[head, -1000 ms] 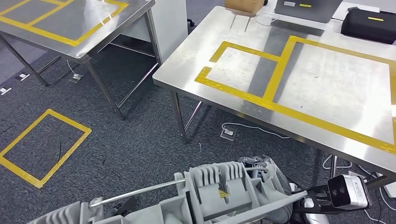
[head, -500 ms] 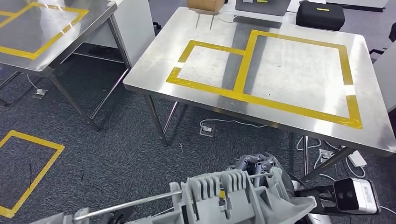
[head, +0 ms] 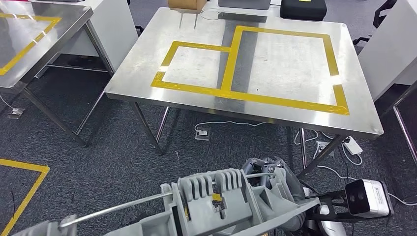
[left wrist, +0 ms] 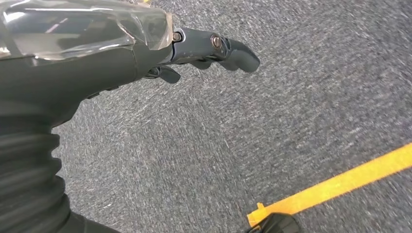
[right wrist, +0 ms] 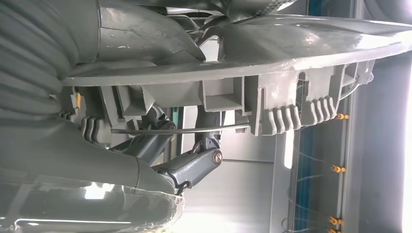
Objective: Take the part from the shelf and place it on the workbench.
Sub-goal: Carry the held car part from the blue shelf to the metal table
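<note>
Part [head: 216,201] sits low in my head view, a grey ribbed moulding with a thin metal rod [head: 115,210] running off to the left. My right hand [head: 268,173] is clamped on it: in the right wrist view the dark fingers [right wrist: 194,167] hook up under the part [right wrist: 272,97] and around its rod [right wrist: 180,129]. My left hand [left wrist: 194,48] hangs over grey carpet [left wrist: 291,121], fingers loosely curled, nothing in them that I can see; whether they are fully closed I cannot tell. A strip of yellow tape [left wrist: 335,184] lies on the carpet near it. Ahead stands the workbench [head: 196,98], steel, marked with yellow tape rectangles [head: 231,64]. At its far edge sit a cardboard box [head: 186,4] and a black case [head: 303,9].
</note>
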Tool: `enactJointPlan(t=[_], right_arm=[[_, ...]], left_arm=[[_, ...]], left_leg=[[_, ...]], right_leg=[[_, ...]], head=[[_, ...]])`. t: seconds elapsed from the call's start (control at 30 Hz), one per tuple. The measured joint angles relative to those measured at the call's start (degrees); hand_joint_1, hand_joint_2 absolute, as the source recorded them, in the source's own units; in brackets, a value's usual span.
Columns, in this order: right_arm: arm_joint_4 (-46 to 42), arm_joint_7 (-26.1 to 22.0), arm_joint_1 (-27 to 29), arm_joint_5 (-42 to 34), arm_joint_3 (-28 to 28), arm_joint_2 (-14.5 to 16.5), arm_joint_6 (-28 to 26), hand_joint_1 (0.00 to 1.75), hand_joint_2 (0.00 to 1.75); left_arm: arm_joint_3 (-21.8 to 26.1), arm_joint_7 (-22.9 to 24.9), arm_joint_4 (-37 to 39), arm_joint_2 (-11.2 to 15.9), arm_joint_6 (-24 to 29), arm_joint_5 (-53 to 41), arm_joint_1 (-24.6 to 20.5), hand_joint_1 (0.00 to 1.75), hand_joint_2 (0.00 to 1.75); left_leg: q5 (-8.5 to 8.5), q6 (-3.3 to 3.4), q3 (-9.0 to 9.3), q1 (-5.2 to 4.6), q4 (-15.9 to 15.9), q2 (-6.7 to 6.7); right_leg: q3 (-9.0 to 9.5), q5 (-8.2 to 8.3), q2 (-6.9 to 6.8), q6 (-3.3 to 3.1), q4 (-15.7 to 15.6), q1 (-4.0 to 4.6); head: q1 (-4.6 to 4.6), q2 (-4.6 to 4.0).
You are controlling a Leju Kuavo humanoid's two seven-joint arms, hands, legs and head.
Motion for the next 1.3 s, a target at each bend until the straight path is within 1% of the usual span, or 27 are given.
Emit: enactJointPlan(t=[0.07, 0.13, 0.17, 0.2, 0.23, 0.27, 0.33, 0.37, 0.43, 0.5, 0.57, 0.63, 0.67, 0.7, 0.73, 0.77, 0.8, 0.83, 0.87, 0.9, 1.0, 1.07, 1.13, 1.17, 1.2, 1.23, 1.3], right_arm=[[-0.10, 0.16, -0.03, -0.10, 0.16, 0.36, 0.04, 1.75, 1.75], [-0.07, 0.31, -0.22, -0.36, 0.28, 0.42, 0.27, 1.75, 1.75], [0.04, 0.35, -0.36, -0.52, 0.32, 0.34, 0.49, 1.75, 1.75], [0.18, 0.35, -0.56, -0.68, 0.33, 0.21, 0.74, 1.75, 1.75], [0.32, 0.35, -0.76, -0.81, 0.32, 0.08, 1.01, 1.75, 1.75], [0.43, 0.34, -0.98, -0.86, 0.32, -0.01, 1.21, 1.75, 1.75], [0.56, 0.34, -1.38, -0.87, 0.31, -0.14, 1.42, 1.75, 1.75], [0.59, 0.37, -1.52, -0.83, 0.31, -0.18, 1.45, 1.75, 1.75], [0.63, 0.53, -1.64, -0.65, 0.29, -0.26, 1.46, 1.75, 1.75], [0.61, 0.77, -1.65, -0.49, 0.17, -0.32, 1.45, 1.75, 1.75], [0.59, 0.90, -1.68, -0.42, -0.04, -0.45, 1.44, 1.75, 1.75], [0.60, 0.94, -1.62, -0.40, -0.14, -0.62, 1.44, 1.75, 1.75], [0.61, 0.96, -1.56, -0.39, -0.16, -0.72, 1.44, 1.75, 1.75], [0.62, 0.97, -1.53, -0.38, -0.16, -0.80, 1.44, 1.75, 1.75], [0.63, 0.98, -1.53, -0.37, -0.18, -0.87, 1.44, 1.75, 1.75], [0.63, 0.98, -1.54, -0.37, -0.18, -0.91, 1.44, 1.75, 1.75], [0.63, 0.99, -1.56, -0.36, -0.19, -0.94, 1.44, 1.75, 1.75], [0.63, 0.99, -1.57, -0.36, -0.19, -0.95, 1.44, 1.75, 1.75], [0.63, 1.00, -1.57, -0.36, -0.19, -0.97, 1.44, 1.75, 1.75], [0.63, 1.01, -1.57, -0.36, -0.19, -1.00, 1.44, 1.75, 1.75], [0.54, 1.17, -1.46, -0.40, -0.22, -0.93, 1.36, 1.75, 1.75], [0.40, 1.54, -1.28, -0.44, -0.23, -0.67, 1.18, 1.75, 1.75], [0.38, 1.74, -1.18, -0.44, -0.22, -0.56, 1.15, 1.75, 1.75], [0.44, 1.70, -1.16, -0.43, -0.21, -0.58, 1.22, 1.75, 1.75], [0.50, 1.60, -1.10, -0.42, -0.22, -0.60, 1.29, 1.75, 1.75], [0.56, 1.46, -1.04, -0.37, -0.23, -0.60, 1.34, 1.75, 1.75], [0.60, 1.15, -0.96, -0.20, -0.24, -0.59, 1.37, 1.75, 1.75]], left_arm=[[0.00, -0.09, 0.08, 0.04, -0.01, 0.31, 0.04, 0.00, 1.75], [0.00, -0.09, 0.25, 0.09, 0.04, 0.70, 0.16, 0.00, 1.75], [0.00, -0.07, 0.33, 0.09, 0.08, 0.91, 0.22, 0.00, 1.75], [0.00, -0.04, 0.38, 0.08, 0.10, 1.06, 0.26, 0.00, 1.75], [0.00, 0.00, 0.40, 0.08, 0.16, 1.23, 0.28, 0.00, 1.75], [0.01, 0.03, 0.41, 0.08, 0.31, 1.41, 0.28, 0.00, 1.75], [0.02, 0.09, 0.42, 0.12, 0.71, 1.72, 0.24, 0.00, 1.75], [0.02, 0.10, 0.42, 0.13, 0.90, 1.90, 0.24, 0.00, 1.75], [0.03, 0.09, 0.44, 0.10, 1.12, 2.24, 0.26, 0.00, 1.75], [0.07, -0.01, 0.46, 0.01, 1.28, 2.54, 0.28, 0.00, 1.75], [0.13, -0.16, 0.46, -0.13, 1.42, 2.71, 0.31, 0.00, 1.75], [0.20, -0.23, 0.48, -0.26, 1.48, 2.82, 0.40, 0.00, 1.75], [0.22, -0.25, 0.50, -0.34, 1.48, 2.85, 0.47, 0.00, 1.75], [0.25, -0.26, 0.51, -0.41, 1.48, 2.88, 0.52, 0.00, 1.75], [0.26, -0.26, 0.52, -0.46, 1.48, 2.92, 0.56, 0.00, 1.75], [0.26, -0.27, 0.52, -0.52, 1.48, 2.93, 0.58, 0.00, 1.75], [0.27, -0.28, 0.52, -0.58, 1.48, 2.93, 0.60, 0.00, 1.75], [0.27, -0.29, 0.52, -0.63, 1.48, 2.93, 0.60, 0.00, 1.75], [0.28, -0.30, 0.52, -0.66, 1.48, 2.93, 0.61, 0.00, 1.75], [0.30, -0.31, 0.52, -0.67, 1.48, 2.94, 0.64, 0.00, 1.75], [0.34, -0.41, 0.50, -0.66, 1.48, 3.01, 0.67, 0.00, 1.75], [0.37, -0.61, 0.49, -0.65, 1.49, 3.12, 0.68, 0.00, 1.75], [0.37, -0.66, 0.52, -0.69, 1.51, 3.19, 0.84, 0.00, 1.75], [0.36, -0.61, 0.56, -0.70, 1.55, 3.20, 0.97, 0.00, 1.75], [0.36, -0.56, 0.61, -0.70, 1.62, 3.20, 1.09, 0.00, 1.75], [0.34, -0.52, 0.67, -0.70, 1.75, 3.20, 1.16, 0.00, 1.75], [0.33, -0.50, 0.76, -0.65, 2.12, 3.19, 1.20, 0.00, 1.75]], left_leg=[[-3.24, -0.56, -2.23, 0.29, 5.12, -1.53], [-6.76, -0.79, -5.81, 0.32, 13.00, -2.29], [-7.34, -0.76, -6.97, 0.33, 15.44, -2.39], [-6.79, -0.64, -7.10, 0.33, 15.68, -2.43], [-5.20, -0.42, -6.00, 0.33, 13.45, -2.49], [-3.09, -0.09, -4.00, 0.32, 9.49, -2.64], [-0.46, 0.50, -0.33, 0.13, 2.17, -3.19], [-0.08, 0.70, 0.51, -0.04, 0.32, -3.38], [-0.15, 0.97, 0.52, -0.41, -0.34, -3.39], [0.31, 1.60, 0.75, -0.26, -1.00, -3.17], [0.70, 2.21, 1.04, -0.04, -1.61, -2.92], [0.66, 2.44, 1.01, -0.18, -1.64, -2.77], [0.60, 2.46, 1.01, -0.23, -1.62, -2.71], [0.52, 2.43, 1.06, -0.26, -1.60, -2.67], [0.41, 2.36, 1.19, -0.27, -1.58, -2.66], [0.23, 2.23, 1.41, -0.27, -1.56, -2.67], [0.02, 2.02, 1.61, -0.32, -1.54, -2.69], [-0.24, 1.75, 1.75, -0.48, -1.46, -2.71], [-0.49, 1.46, 1.83, -0.65, -1.39, -2.70], [-0.69, 1.17, 1.85, -0.77, -1.34, -2.68], [-1.50, 0.24, 1.73, -0.48, -0.81, -2.57], [-3.35, -0.48, -0.35, -0.15, 3.42, -2.62], [-6.06, -1.03, -5.07, 0.07, 11.75, -2.65], [-6.67, -1.17, -7.45, 0.12, 15.22, -2.64], [-6.14, -1.19, -9.01, 0.14, 16.81, -2.65], [-4.32, -1.05, -9.40, 0.13, 15.96, -2.65], [1.60, -0.25, -7.20, -0.05, 8.48, -2.78]], right_leg=[[-0.01, 0.17, 0.19, -0.60, -0.12, -0.16], [-0.12, 0.26, 0.42, -0.93, -0.09, 0.07], [-0.15, 0.29, 0.59, -0.97, -0.07, 0.19], [-0.15, 0.32, 0.77, -1.02, -0.06, 0.29], [-0.10, 0.32, 0.95, -1.02, -0.05, 0.37], [-0.03, 0.32, 1.13, -1.01, -0.05, 0.42], [-0.07, 0.38, 1.37, -0.87, -0.01, 0.68], [-0.20, 0.43, 1.44, -0.71, 0.01, 0.77], [-0.46, 0.59, 1.49, -0.20, -0.10, 0.77], [-1.03, 0.24, 1.31, 0.21, 0.62, 0.66], [-3.53, -1.89, 1.03, 0.02, 5.39, 0.63], [-7.68, -4.86, 0.94, -0.20, 13.45, 0.62], [-9.25, -5.61, 0.92, -0.06, 16.30, 0.61], [-9.76, -5.47, 0.90, 0.28, 17.04, 0.59], [-9.04, -4.43, 0.83, 0.73, 15.33, 0.56], [-7.17, -2.77, 0.68, 1.17, 11.45, 0.53], [-4.93, -1.10, 0.35, 1.38, 6.82, 0.53], [-2.99, 0.15, 0.13, 1.29, 3.06, 0.59], [-1.72, 0.82, -0.03, 0.97, 0.64, 0.67], [-1.22, 0.93, -0.06, 0.51, -0.27, 0.81], [-0.74, 0.45, 0.35, -0.76, -0.45, 0.71], [0.03, -0.11, 0.52, -1.71, -0.62, 0.41], [0.79, -0.86, 0.63, -2.35, -0.61, 0.59], [1.24, -1.25, 0.76, -2.46, -0.61, 0.68], [1.81, -1.70, 0.93, -2.46, -0.60, 0.76], [2.54, -2.21, 1.11, -2.41, -0.60, 0.83], [4.18, -3.43, 1.33, -2.24, -0.70, 0.93]], head=[[-0.04, 0.00], [-0.07, 0.00], [-0.06, 0.00], [-0.07, 0.00], [-0.05, 0.00], [-0.05, 0.00], [-0.02, 0.00], [-0.02, 0.00], [-0.03, 0.00], [0.01, 0.00], [0.09, 0.00], [0.12, 0.00], [0.11, 0.00], [0.12, 0.00], [0.12, 0.00], [0.13, 0.00], [0.14, 0.00], [0.12, 0.00], [0.09, 0.00], [0.07, 0.00], [0.01, 0.00], [-0.16, 0.00], [-0.27, 0.00], [-0.26, 0.00], [-0.26, 0.00], [-0.27, 0.00], [-0.26, 0.00]])
